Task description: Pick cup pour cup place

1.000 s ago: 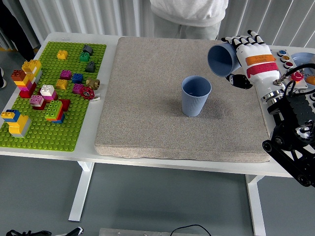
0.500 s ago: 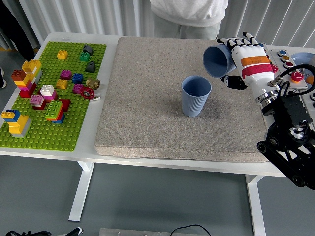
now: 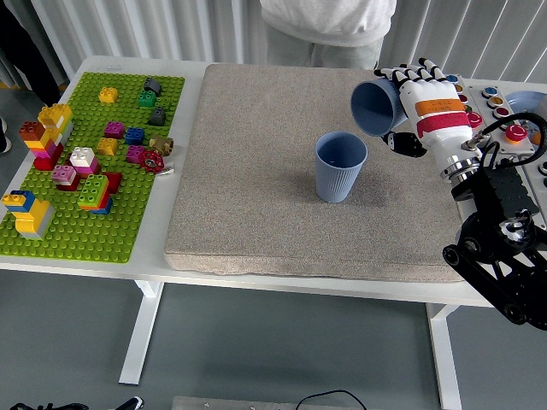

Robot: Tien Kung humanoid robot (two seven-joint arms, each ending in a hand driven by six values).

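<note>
Nearest the camera, below and left of the right hand (image 3: 420, 102), an upright blue cup (image 3: 340, 166) stands on the grey mat (image 3: 256, 188) that covers the surface. Above and right of it, the hand grips a second blue cup (image 3: 374, 107), tipped on its side with its mouth facing down-left toward the standing one. The pick looks done and the pour under way (no contents are visible); placing is left. Beyond the hand, a person (image 3: 329, 26) stands at the far edge.
</note>
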